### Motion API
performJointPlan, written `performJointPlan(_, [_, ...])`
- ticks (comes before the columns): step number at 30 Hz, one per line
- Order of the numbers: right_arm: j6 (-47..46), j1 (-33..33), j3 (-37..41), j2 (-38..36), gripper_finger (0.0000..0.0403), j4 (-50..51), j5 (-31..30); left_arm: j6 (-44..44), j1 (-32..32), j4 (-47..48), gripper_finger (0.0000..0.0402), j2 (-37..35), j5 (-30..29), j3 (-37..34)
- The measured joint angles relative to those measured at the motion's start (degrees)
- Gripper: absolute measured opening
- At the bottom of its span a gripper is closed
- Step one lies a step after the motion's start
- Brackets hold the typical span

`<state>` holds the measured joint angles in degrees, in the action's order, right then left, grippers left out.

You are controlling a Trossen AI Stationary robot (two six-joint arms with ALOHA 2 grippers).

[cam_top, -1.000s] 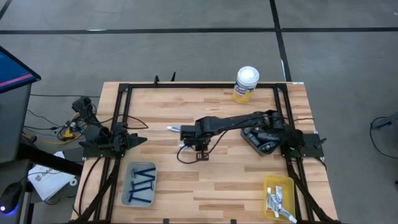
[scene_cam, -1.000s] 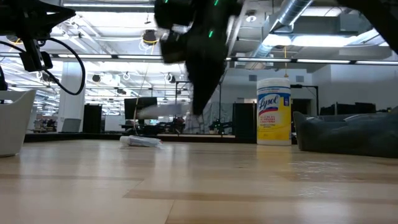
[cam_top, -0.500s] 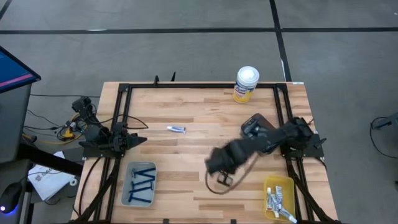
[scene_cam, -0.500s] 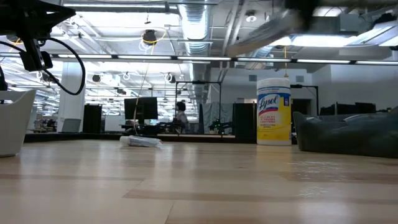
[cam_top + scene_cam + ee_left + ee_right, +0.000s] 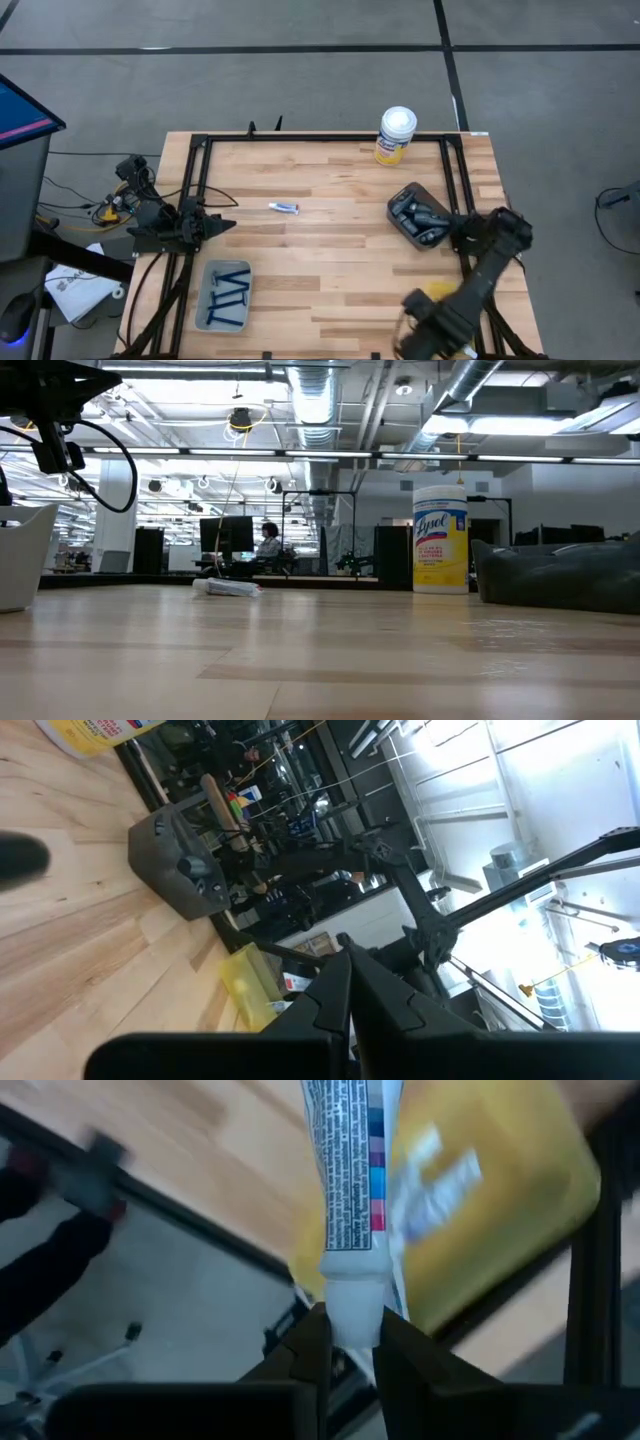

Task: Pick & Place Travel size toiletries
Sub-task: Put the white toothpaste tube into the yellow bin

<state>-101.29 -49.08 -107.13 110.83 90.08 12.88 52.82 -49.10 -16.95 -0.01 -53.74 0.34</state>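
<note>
My right gripper [image 5: 350,1335] is shut on a white tube with blue print [image 5: 350,1170]. It hangs over the near right corner of the table, above the yellow tray [image 5: 443,293], and is blurred in the high view [image 5: 422,335]. A second white tube [image 5: 284,208] lies on its side mid-table. Dark-blue razors [image 5: 228,293] lie in the grey tray [image 5: 212,270]. Dark oval containers [image 5: 420,213] sit in the dark tray [image 5: 400,225]. My left gripper [image 5: 350,990] is shut and parked at the table's left edge. My right gripper pinches the tube's cap end [image 5: 352,1295] between its two fingers [image 5: 312,1342]. The fingers point steeply down. The tube's body reaches out beyond the fingertips, in line with them, lifted clear over the yellow tray [image 5: 500,1210].
A tall yellow canister with a white lid [image 5: 396,135] stands at the far edge, right of middle. A black frame rail [image 5: 300,137] borders the table. Cables and gear [image 5: 125,195] lie off the left edge. Bare wood [image 5: 320,270] spans the middle.
My right gripper has swung from the table's middle toward the near right corner, rising out of the low view and rolling its wrist, with the white tube still in its fingers. The tube lying mid-table has stayed in place.
</note>
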Motion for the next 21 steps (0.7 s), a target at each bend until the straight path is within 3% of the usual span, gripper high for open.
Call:
performJointPlan(4, [-7.9,-5.4,0.6,0.0,0.0047,0.2,2.5,0.0,0.0,0.0,0.0001,0.0,0.0,0.0])
performJointPlan(10, [-10.8,-9.7,2.7,0.0,0.0047,0.1,7.5,0.0,0.0,0.0,0.0001,0.0,0.0,0.0])
performJointPlan(21, [-4.1,-5.3,13.3,0.1,0.0051,-0.1,16.6,0.0,0.0,-0.1,0.0001,0.0,0.0,0.0])
